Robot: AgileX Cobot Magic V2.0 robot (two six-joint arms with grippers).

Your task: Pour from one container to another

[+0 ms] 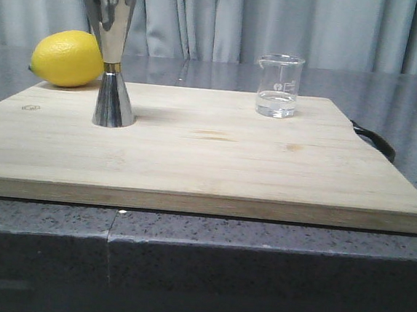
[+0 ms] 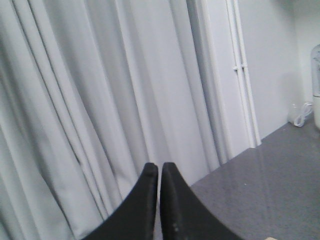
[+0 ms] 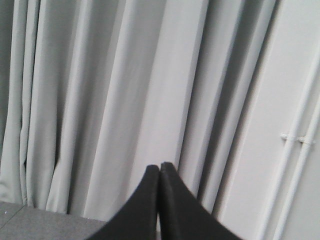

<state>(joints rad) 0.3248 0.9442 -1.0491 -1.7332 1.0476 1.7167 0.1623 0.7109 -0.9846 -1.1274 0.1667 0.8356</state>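
Front view: neither arm is showing over the table. A pale rectangular wooden cutting board is lying flat on the speckled grey stone counter, taking up most of the view. A dark strap handle is sticking out at the board's right edge.

The tall shiny steel hourglass-shaped jigger with a thin gold band at its waist is standing upright on the left part of the board, toward the far edge. A yellow lemon is sitting just behind and left of it, at the board's far-left corner; can't tell whether it is resting on the board or on the counter, or whether it is touching the jigger.

The small clear glass beaker with white printed marks and a pouring lip is standing upright on the right-of-centre part of the board, near the far edge, well apart from the jigger. Clear liquid is sitting in its lower part.

Left wrist view: the left gripper is pointing at the pale grey curtain, black fingers pressed nearly together with only a hairline slit between them, gripping nothing.

Right wrist view: the right gripper is also facing the curtain, fingers pressed together at the tips, holding nothing.
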